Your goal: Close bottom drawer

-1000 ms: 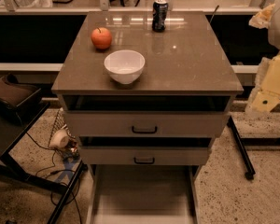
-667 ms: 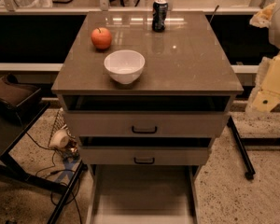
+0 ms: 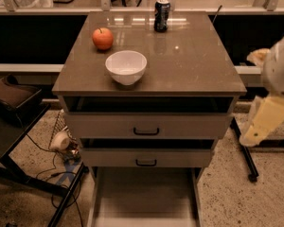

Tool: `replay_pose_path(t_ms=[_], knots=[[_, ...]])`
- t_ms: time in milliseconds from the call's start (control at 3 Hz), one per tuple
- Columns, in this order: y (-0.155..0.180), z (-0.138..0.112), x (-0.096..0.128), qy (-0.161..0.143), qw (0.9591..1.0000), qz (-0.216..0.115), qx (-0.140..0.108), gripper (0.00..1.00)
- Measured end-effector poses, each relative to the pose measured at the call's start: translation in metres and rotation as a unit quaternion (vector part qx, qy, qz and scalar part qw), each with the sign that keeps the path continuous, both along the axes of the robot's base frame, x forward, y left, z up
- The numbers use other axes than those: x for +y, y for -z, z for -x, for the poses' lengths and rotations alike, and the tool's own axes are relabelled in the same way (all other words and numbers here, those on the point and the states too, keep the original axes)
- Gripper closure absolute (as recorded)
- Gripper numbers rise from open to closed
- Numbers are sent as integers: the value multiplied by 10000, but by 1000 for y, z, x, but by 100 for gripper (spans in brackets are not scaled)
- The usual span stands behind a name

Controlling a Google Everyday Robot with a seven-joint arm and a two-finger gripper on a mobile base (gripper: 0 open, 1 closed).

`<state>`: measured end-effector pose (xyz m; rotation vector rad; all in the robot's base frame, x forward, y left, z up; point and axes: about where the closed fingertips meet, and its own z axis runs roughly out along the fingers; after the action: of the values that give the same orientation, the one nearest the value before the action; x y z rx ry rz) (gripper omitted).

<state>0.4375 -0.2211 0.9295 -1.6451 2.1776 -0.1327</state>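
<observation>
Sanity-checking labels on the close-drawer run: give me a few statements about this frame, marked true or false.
1. The bottom drawer is pulled far out. True.
2. The white bowl sits inside that drawer. False: it stands on the cabinet top.
3. The pincer is touching the drawer. False: it hangs off the cabinet's right side, apart from it.
4. In this view the apple lies left of the can. True.
</observation>
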Motion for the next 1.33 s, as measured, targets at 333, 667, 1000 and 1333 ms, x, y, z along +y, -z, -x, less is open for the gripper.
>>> replay_pose_path(t_ms=[333, 667, 1000, 1333], knots=[[90, 17, -23, 50, 9991, -430, -21, 0], [160, 42, -36, 29, 9982, -588, -74, 0], [230, 54, -35, -10, 9989, -462, -96, 0], [239, 44, -40, 86, 9985, -346, -424, 0]])
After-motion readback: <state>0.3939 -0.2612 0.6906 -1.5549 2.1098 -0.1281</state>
